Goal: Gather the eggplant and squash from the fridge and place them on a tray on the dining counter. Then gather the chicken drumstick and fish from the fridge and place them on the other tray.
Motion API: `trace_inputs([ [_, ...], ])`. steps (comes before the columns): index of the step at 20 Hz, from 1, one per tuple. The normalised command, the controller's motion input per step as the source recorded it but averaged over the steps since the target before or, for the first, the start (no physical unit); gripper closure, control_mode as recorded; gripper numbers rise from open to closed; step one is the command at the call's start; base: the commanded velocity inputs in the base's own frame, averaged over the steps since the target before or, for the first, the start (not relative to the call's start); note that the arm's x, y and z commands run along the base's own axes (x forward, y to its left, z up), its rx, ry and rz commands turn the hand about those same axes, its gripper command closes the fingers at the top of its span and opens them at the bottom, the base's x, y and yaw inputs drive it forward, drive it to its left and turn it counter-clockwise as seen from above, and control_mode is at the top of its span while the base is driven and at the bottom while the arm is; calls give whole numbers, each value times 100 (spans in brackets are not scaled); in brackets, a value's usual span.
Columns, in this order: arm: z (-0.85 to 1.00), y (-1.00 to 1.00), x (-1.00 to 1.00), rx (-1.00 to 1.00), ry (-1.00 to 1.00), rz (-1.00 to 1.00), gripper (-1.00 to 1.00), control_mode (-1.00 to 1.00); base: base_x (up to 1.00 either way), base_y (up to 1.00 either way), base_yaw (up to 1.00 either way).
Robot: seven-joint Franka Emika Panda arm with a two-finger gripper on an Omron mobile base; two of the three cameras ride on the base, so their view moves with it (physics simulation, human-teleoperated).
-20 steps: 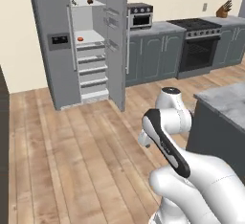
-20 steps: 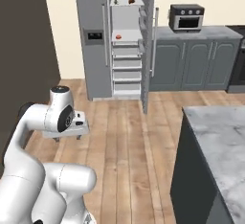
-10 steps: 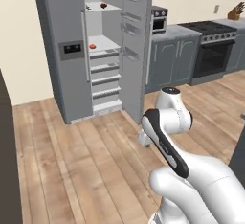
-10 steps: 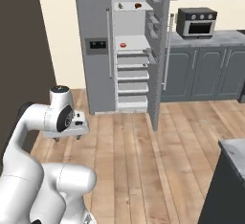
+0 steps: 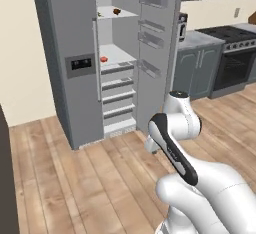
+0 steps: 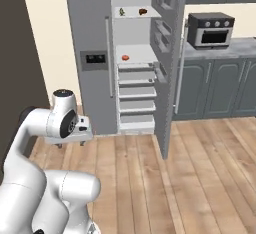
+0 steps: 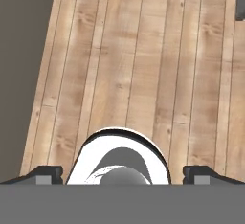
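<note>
The fridge [image 5: 75, 78] [image 6: 92, 33] stands ahead with its right door [image 5: 157, 48] [image 6: 167, 53] swung open. On its upper shelf lie a small green item [image 6: 121, 12] and a small brown item [image 6: 143, 11] [image 5: 116, 11]. A small red item [image 6: 125, 57] [image 5: 103, 59] sits on the shelf below. They are too small to tell which is the eggplant, squash, chicken drumstick or fish. My gripper [image 7: 123, 174] is open and holds nothing, folded in by the arm and pointing down at the wooden floor [image 7: 143, 50], far from the fridge. Both trays and the dining counter are out of view.
Several drawers [image 6: 134, 98] fill the fridge's lower part. Grey cabinets [image 6: 215, 88] with a toaster oven [image 6: 210, 28] stand right of the fridge, and a stove [image 5: 235, 58] is further right. A dark wall [image 6: 20, 53] is at the left. Wooden floor lies between me and the fridge.
The whole picture has shifted: the base has driven closer to the fridge, which looms larger now, and the grey counter at the right has left the views. The arm's pose is unchanged.
</note>
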Motion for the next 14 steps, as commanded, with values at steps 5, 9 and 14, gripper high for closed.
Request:
trace_inputs([
  [5,0,0,0,0,0,0,-100,100,100,-14,-10],
  [9,0,0,0,0,0,0,-100,100,100,-46,7],
  [14,0,0,0,0,0,0,-100,100,100,-31,4],
])
